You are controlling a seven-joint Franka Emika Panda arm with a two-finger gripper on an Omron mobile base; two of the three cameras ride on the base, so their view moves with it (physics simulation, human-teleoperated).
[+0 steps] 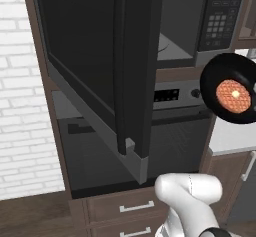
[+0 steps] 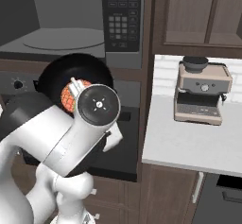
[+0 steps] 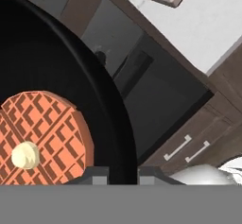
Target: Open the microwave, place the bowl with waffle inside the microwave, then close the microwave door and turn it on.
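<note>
Hand view — bowl (image 3: 71,76) rim pinched between the fingers (image 3: 97,173), waffle (image 3: 45,135) inside.

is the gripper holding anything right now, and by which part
Yes: the gripper holds the bowl with waffle by its rim, a fingertip on either side of the edge.

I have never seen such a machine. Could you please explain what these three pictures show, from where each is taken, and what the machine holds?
This is a white robot arm in a simulated kitchen. Two pictures come from cameras on its base, looking forward from behind the arm's left and right. The third comes from a camera on its hand.

The hand grips the rim of a shallow round black bowl carrying an orange-brown waffle, raised and tilted. The wide dark grey microwave has its glass-paned door open. A beige coffee machine stands on the white counter.
</note>
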